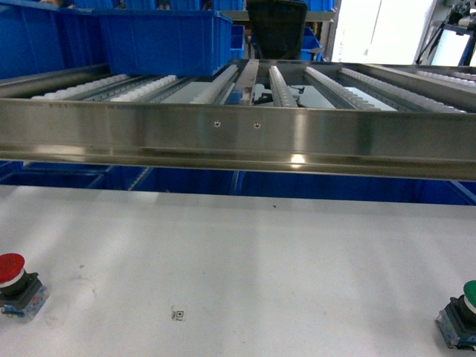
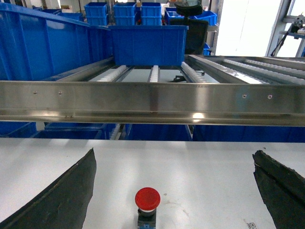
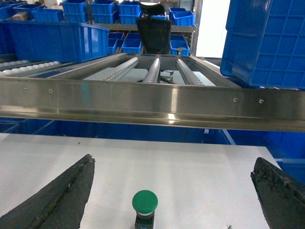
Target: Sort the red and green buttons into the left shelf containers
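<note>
blue bins (image 2: 147, 44) on roller shelf (image 1: 238, 134) behind counter (image 1: 238, 253), insides hidden, contents unknown. left hand (image 2: 174, 191) spread wide, straddling red button (image 2: 147, 199) on counter; right hand (image 3: 171, 191) wide over green button (image 3: 145, 202). risk: steel shelf rail close ahead, lifted button could clip it; rounded cap may slip from pinch

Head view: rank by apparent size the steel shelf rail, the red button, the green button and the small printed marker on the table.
1. Steel shelf rail.
2. Red button and green button: alike, both cropped by the frame edge.
3. Printed marker.
</note>
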{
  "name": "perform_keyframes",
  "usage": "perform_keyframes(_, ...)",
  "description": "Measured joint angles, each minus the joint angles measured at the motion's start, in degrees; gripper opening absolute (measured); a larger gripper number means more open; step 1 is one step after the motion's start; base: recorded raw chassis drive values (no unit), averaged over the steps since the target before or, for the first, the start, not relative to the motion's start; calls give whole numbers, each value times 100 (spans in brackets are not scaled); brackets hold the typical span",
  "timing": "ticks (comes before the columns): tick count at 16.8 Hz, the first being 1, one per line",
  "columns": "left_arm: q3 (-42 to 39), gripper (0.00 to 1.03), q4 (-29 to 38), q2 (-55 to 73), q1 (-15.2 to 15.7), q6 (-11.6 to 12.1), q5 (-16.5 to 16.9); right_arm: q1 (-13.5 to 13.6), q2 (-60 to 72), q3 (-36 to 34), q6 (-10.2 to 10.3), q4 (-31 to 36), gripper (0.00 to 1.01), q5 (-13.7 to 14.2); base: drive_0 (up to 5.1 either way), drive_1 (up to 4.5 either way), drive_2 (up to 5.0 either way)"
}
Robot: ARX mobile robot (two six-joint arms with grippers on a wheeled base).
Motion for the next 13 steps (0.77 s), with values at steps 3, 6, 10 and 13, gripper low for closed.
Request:
perform_keyframes(3,0,98,0,0,2,0,0,0,0,0,0,0,98,0,0,0,0)
perform_keyframes(6,0,98,-9,0,2,0,-2,0,0,0,0,-2,98,0,0,0,0)
perform_keyframes(10,-13,98,398,476,553,-57,455,437,730,-9,-109,859,98,343,0,0,0)
perform_keyframes(13,-4,98,1340,1473,675,-168,586,533,1963,2,-195,1845,98,306,0,0,0)
